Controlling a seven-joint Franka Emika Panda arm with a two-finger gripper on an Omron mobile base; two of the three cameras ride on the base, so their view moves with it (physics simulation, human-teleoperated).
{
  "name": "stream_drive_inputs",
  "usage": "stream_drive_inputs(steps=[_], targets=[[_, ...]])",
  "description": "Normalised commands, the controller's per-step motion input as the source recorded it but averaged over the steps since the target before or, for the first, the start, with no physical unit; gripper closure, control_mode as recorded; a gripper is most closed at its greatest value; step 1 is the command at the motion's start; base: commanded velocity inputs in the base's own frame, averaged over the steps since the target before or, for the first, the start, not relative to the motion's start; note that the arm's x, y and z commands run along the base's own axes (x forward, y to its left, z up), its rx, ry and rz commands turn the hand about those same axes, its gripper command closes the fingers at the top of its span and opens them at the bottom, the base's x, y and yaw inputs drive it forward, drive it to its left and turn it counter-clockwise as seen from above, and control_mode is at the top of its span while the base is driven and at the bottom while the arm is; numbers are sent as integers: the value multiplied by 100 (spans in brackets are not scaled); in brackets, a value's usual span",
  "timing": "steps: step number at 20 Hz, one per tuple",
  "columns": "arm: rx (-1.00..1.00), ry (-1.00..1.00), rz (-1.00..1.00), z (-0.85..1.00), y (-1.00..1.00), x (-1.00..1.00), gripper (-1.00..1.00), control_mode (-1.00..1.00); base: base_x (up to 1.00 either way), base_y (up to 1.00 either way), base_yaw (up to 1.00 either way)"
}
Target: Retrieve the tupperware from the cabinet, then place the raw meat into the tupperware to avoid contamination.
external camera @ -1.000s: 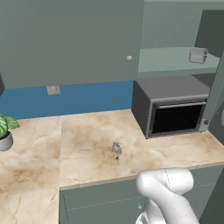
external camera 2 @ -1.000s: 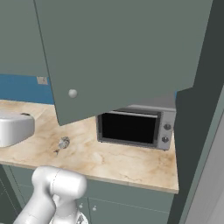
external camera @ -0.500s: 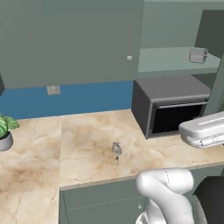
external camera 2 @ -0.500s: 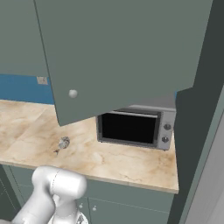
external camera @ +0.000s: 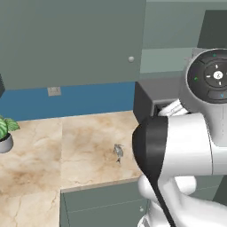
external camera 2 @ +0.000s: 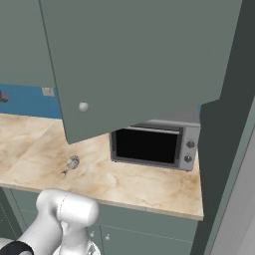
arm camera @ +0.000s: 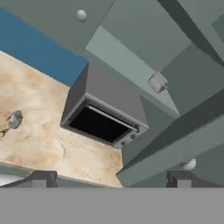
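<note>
From the left base view, a potted plant (external camera: 4, 133) sits at the far left of the marbled surface (external camera: 40, 155), with a pale wall socket (external camera: 54, 91) on the blue backsplash behind it. Further right the raw meat (external camera: 118, 151) lies alone near the front of the surface, a small grey-and-whitish lump, well apart from the plant and a little left of the dark microwave (external camera: 144, 99). Above, the cabinet (external camera: 71, 40) shows 1 closed door with a round pale knob (external camera: 131, 58); to its right the cabinet stands open, with a pale shelf (external camera: 166, 60) inside, and the white arm covers much of that side. In the right base view the open door (external camera 2: 139, 60) swings out toward the camera above the microwave (external camera 2: 154, 144), and the raw meat (external camera 2: 72, 162) rests to the left of the microwave. In the hand view, which is rolled, the raw meat (arm camera: 14, 119) is at the left edge, the microwave (arm camera: 105, 113) at the middle, and the tupperware (arm camera: 157, 82) sits on the cabinet shelf above and right of it. The jaws (arm camera: 109, 178) are spread as wide as they go, 2 dark tips at the bottom, gripping nothing, well apart from the tupperware.
</note>
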Motion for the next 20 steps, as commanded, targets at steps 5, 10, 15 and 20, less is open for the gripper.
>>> stream_drive_inputs(steps=[5,10,15,20], targets=[[-35,9,-19,-36,-1,39,-100,-100,0,0,0],[-15,-4,-1,-26,-23,17,-100,-100,0,0,0],[-3,20,-18,-1,-70,20,-100,-100,0,0,0],[-3,30,-24,11,-57,14,-100,-100,0,0,0]])
